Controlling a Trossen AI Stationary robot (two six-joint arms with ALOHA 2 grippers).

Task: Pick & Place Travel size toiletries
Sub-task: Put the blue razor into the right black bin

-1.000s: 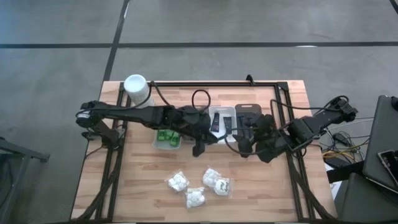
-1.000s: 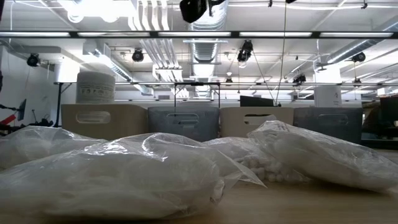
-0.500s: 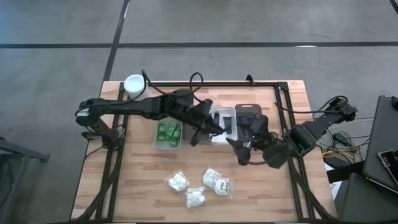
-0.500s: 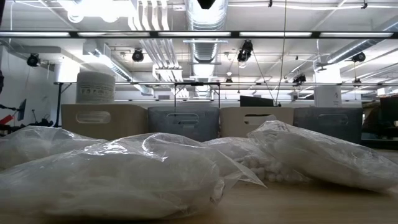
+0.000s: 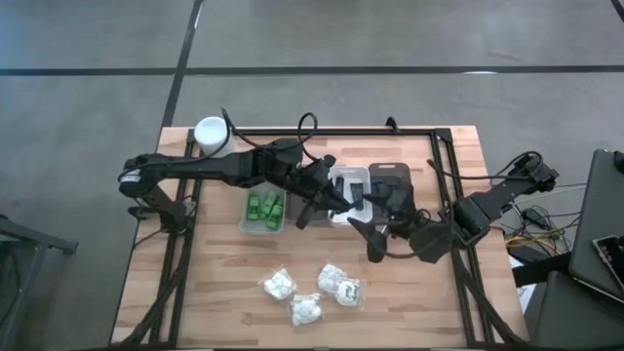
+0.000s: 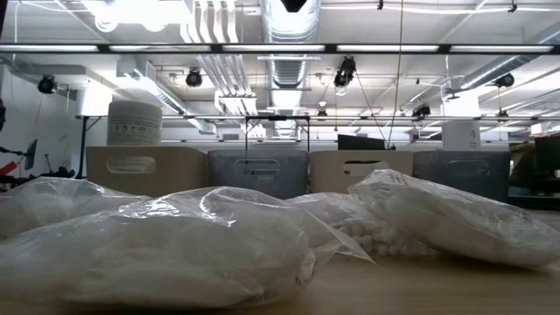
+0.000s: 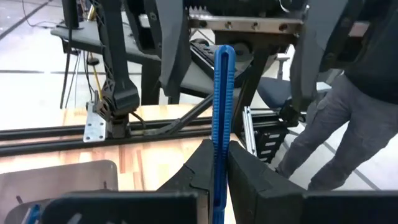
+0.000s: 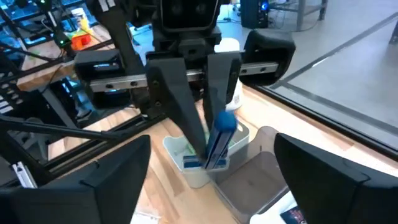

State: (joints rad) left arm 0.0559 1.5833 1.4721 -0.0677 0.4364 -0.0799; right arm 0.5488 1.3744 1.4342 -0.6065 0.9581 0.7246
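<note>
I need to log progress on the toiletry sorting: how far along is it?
Done: green bottles sit in their tray. In hand: the left claw is shut on a blue razor above the trays; the right claw hangs open beside it. Left: four white packets on the table.

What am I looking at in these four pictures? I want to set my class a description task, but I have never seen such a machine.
It is a robot with two dark arms at a wooden table, each ending in a two-fingered tool. One picture looks straight down, one looks level across the tabletop, and two come from cameras on the arms' wrists. The left tool is shut on a slim blue razor, held over the trays. The right tool stands open just in front of it. On the table lie four white wrapped packets, a tray of green bottles and a white container.
</note>
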